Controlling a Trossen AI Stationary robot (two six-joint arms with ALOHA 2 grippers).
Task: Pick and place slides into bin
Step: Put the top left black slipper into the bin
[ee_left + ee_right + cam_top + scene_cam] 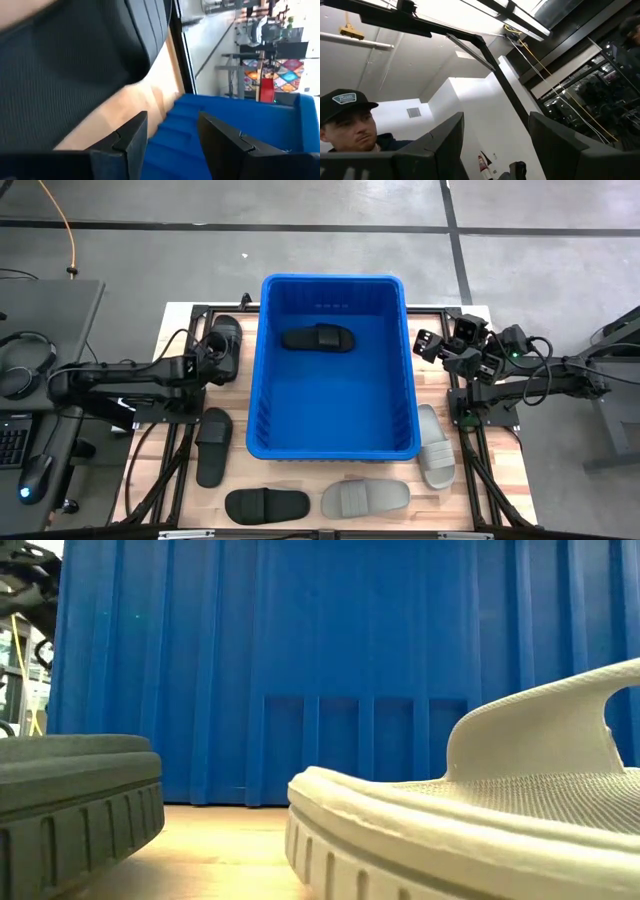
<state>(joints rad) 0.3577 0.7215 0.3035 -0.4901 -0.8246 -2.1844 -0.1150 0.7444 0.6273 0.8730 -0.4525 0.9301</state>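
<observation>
The blue bin [335,430] stands mid-table with one black slide [318,339] lying flat inside, near its far end. Another black slide [228,332] lies on the table at the bin's far left corner. My left gripper [215,360] hovers just over this slide's near end, open. In the left wrist view the slide [65,65] looms close beside the open fingers [172,145], with the tabletop and the bin wall [185,125] seen between them. My right gripper [430,342] waits raised at the bin's right side, open [495,145], pointing up at the ceiling.
On the table lie a black slide [213,445] left of the bin, a black one [266,505] and a grey one [365,498] along the near edge, and a grey one [435,445] at the right. A person [350,125] shows in the right wrist view.
</observation>
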